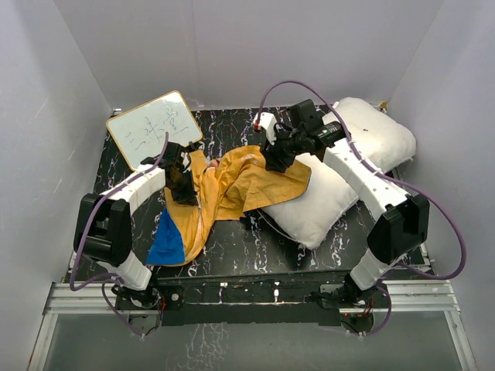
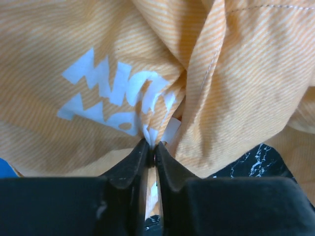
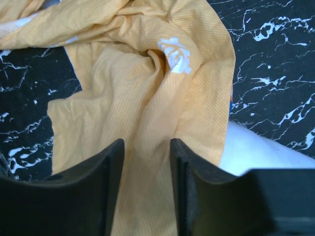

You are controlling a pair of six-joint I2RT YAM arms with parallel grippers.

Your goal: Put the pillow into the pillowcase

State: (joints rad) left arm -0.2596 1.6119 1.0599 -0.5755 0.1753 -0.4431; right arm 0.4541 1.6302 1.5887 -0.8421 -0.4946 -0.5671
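The pillowcase (image 1: 232, 189) lies crumpled mid-table, orange face up, with a blue corner (image 1: 167, 241) at the front left. The white pillow (image 1: 340, 178) lies to its right, running from the back right corner toward the middle; the pillowcase's right edge overlaps its near end. My left gripper (image 1: 183, 185) is shut on a bunched fold of the pillowcase (image 2: 206, 83), pinching cloth with white lettering at its tips (image 2: 151, 145). My right gripper (image 1: 275, 161) is open just above the orange cloth (image 3: 147, 98), the cloth showing between its jaws (image 3: 146, 147); a bit of pillow (image 3: 256, 152) shows at its right.
A framed whiteboard (image 1: 153, 127) with writing leans at the back left corner, close to my left arm. The black marbled tabletop (image 1: 255, 247) is walled in by white panels on three sides. A metal rail (image 1: 247, 297) runs along the near edge.
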